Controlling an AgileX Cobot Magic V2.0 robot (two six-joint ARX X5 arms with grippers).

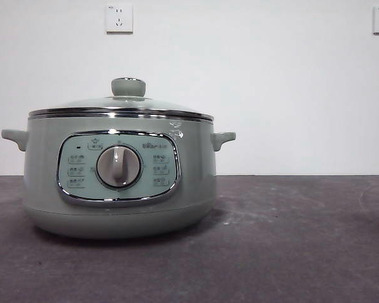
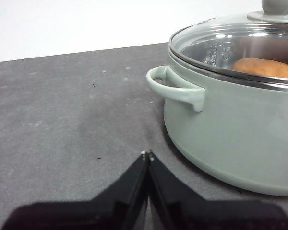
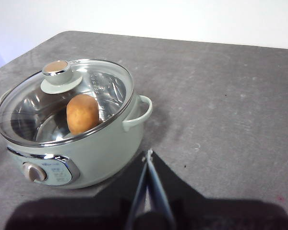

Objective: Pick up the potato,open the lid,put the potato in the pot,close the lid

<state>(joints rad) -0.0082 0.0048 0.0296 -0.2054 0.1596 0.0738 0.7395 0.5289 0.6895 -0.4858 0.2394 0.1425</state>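
The pale sage-green pot point(image 1: 120, 177) stands on the dark table, left of centre in the front view. The glass lid point(image 1: 121, 106) with its green knob point(image 1: 128, 87) sits closed on it. The orange-brown potato point(image 3: 82, 114) lies inside the pot, seen through the lid; it also shows in the left wrist view point(image 2: 264, 68). My left gripper point(image 2: 147, 154) is shut and empty, low over the table beside one side handle point(image 2: 175, 88). My right gripper point(image 3: 148, 154) is shut and empty, above the table near the other handle point(image 3: 139, 112).
The dark grey table point(image 1: 290, 240) stretches to the right of the pot. A white wall with two sockets point(image 1: 119, 18) stands behind. The table's edge shows at the far corner in the right wrist view point(image 3: 19, 52).
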